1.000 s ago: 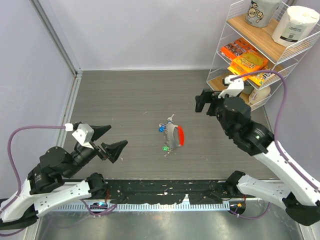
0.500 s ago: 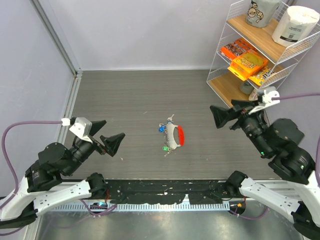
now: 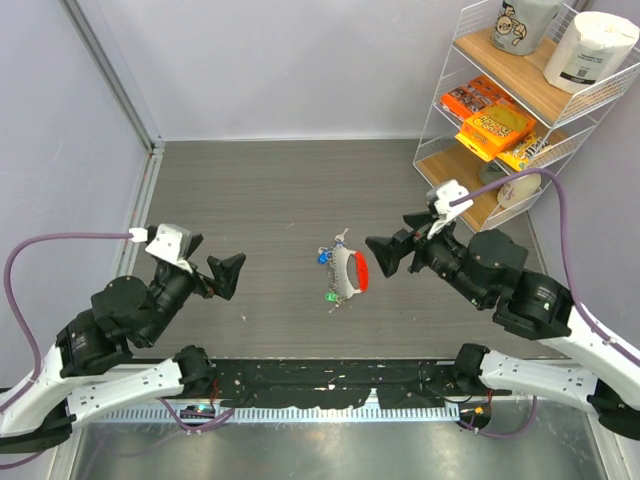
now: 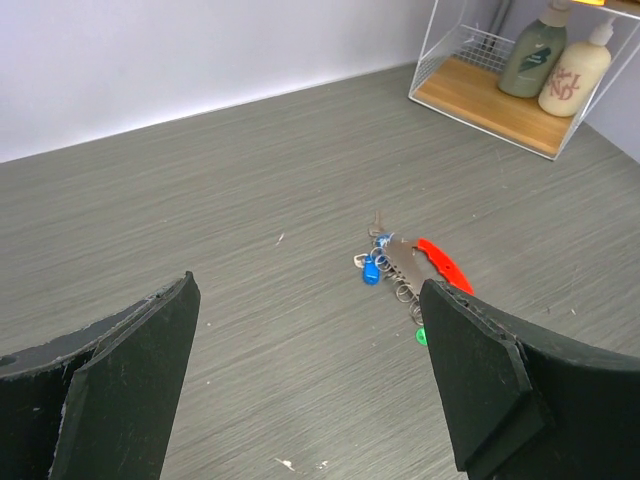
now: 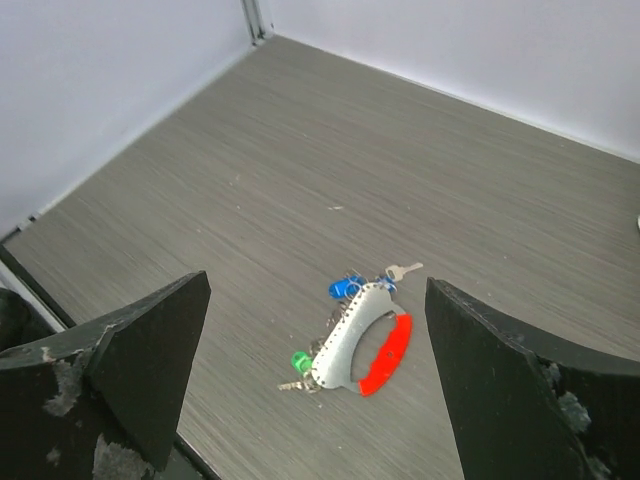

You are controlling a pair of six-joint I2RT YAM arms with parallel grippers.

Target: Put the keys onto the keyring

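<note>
The keyring (image 3: 350, 272) lies lengthwise, pointing away from the arms, its red curve bowing right. The left gripper (image 4: 307, 288) and right gripper (image 5: 318, 285) both gape, empty.

The grey wood-grain table (image 3: 250, 190) carries a small cluster near its middle. It is the keyring (image 3: 350, 272), red clip and silvery chain, with a blue-headed key (image 3: 323, 257) at its far end and a green-headed key (image 3: 329, 296) at its near end. A white wire shelf (image 3: 450, 150) stands at the far right corner.

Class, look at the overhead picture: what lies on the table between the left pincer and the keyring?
Nothing: in the top view only bare grey table separates the left pincer from the keyring.
</note>
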